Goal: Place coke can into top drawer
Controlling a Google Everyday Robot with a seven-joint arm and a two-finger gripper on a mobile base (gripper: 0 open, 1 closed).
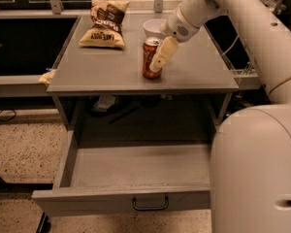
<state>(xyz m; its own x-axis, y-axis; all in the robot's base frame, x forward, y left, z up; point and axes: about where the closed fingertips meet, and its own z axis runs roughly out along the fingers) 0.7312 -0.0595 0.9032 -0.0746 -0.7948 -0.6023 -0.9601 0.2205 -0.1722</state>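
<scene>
The coke can [148, 58] stands upright on the grey cabinet top [97, 67], near its front edge. My gripper [157, 63] reaches down from the upper right and is right against the can's right side, overlapping it in the view. The top drawer [87, 202] is pulled wide open below the cabinet top, and its inside is bare but for a few things at the dark back. Its dark bail handle [150, 203] sits at the centre of the front panel.
A white bowl [153, 27] stands just behind the can. A yellow-brown chip bag [105, 23] lies at the back left of the top. My white arm [242, 28] and body [257, 169] fill the right side. Cables lie under the cabinet.
</scene>
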